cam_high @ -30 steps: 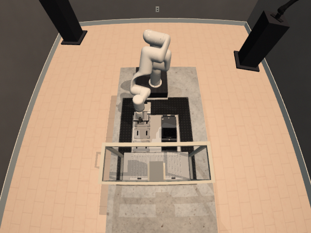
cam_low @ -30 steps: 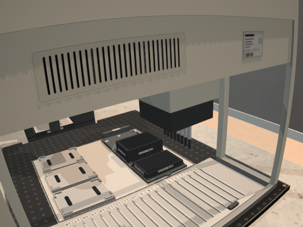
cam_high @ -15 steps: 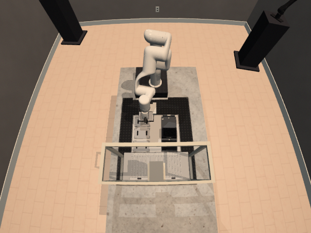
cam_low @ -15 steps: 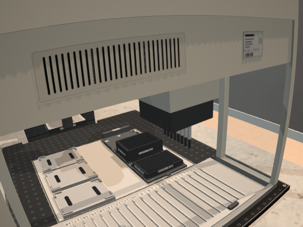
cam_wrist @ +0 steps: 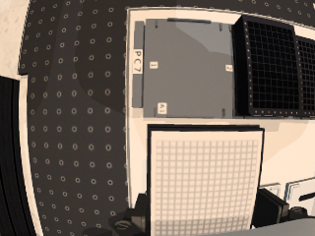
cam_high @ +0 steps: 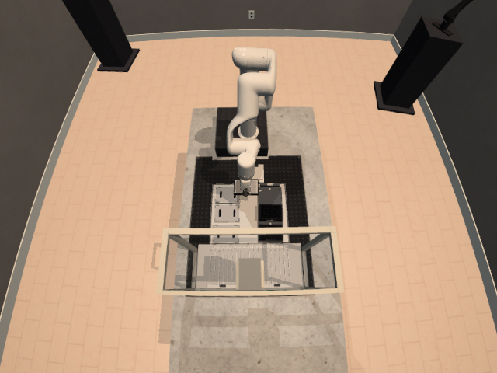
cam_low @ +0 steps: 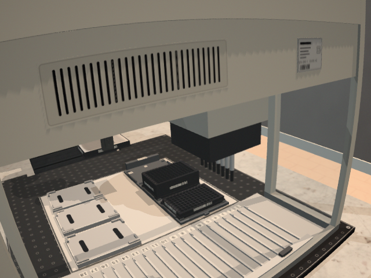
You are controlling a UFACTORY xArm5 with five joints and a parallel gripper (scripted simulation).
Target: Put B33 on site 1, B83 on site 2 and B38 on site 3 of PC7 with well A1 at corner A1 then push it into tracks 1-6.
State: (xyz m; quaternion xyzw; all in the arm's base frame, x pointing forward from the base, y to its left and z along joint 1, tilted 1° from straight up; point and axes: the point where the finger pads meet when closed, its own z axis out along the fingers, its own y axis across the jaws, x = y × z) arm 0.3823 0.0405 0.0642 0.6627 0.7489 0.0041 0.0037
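Observation:
My gripper [cam_high: 245,191] [cam_low: 106,142] [cam_wrist: 203,210] is shut on the 384-well plate B33 [cam_high: 252,186] [cam_low: 119,140] [cam_wrist: 206,167], a pale plate with a dark rim. It is held level, raised beside the carrier's handle end, on the nest side. The grey carrier PC7 [cam_high: 270,194] [cam_low: 136,172] [cam_wrist: 187,69] lies on the apron, its site 1 bare and the A1 mark showing. The black deep-well block B83 [cam_high: 269,212] [cam_low: 170,176] [cam_wrist: 273,64] sits on site 2, and the black plate B38 [cam_low: 195,197] [cam_wrist: 307,69] on site 3.
The nests S1 [cam_high: 227,194] [cam_low: 75,193], S2 [cam_low: 86,211] and S3 [cam_low: 101,239] are empty. The rails [cam_low: 239,233] lie beyond the apron, beneath the instrument housing. A pipetting head [cam_low: 215,143] hangs over the carrier's far side in the exterior view. No lit lamp shows.

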